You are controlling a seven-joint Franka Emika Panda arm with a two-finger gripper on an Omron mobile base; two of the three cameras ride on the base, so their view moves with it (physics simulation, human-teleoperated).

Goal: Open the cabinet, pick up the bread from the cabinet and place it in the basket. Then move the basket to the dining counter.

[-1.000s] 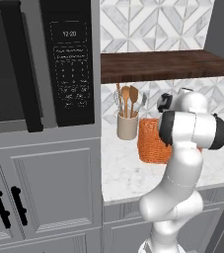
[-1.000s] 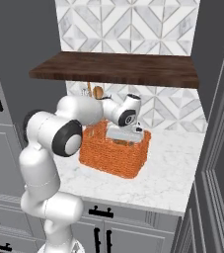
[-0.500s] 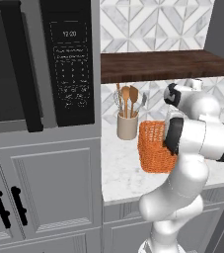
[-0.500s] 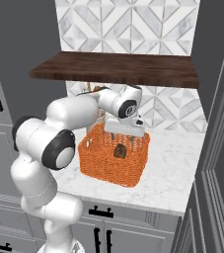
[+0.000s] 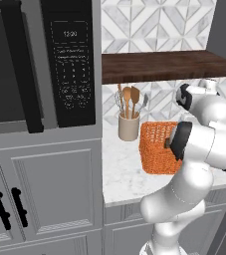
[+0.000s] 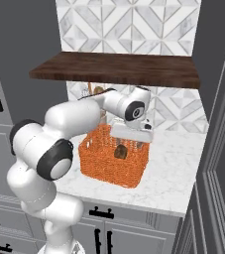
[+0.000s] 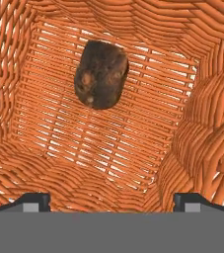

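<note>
The bread (image 7: 101, 74) lies on the woven floor of the basket (image 6: 96, 166), loose, with nothing gripping it. In the hand view it sits straight ahead of the gripper (image 7: 111, 200), a little to the left of the midline between the two tips, and its longer side runs roughly away from the camera, across the line between the jaws. The jaws stand wide apart and hold nothing; both dark tips show at the bottom corners with the weave between them.

In the right base view the gripper (image 6: 132, 135) hangs just over the basket's open top, near its back rim, with the bread (image 6: 120, 152) visible over the near rim below it. The placing step looks done; what remains is moving the basket to the dining counter, and that turns on getting a jaw on either side of one wall.

The basket (image 5: 157, 148) stands on the worktop (image 6: 176, 168) around the middle of its depth, clear of the tiled wall, with a utensil crock (image 5: 128, 126) just beside it at the left. The wooden shelf (image 6: 119, 68) hangs low overhead, so lifting room is tight. Bare worktop lies to the right and along the front edge, which seems the freer way out.
</note>
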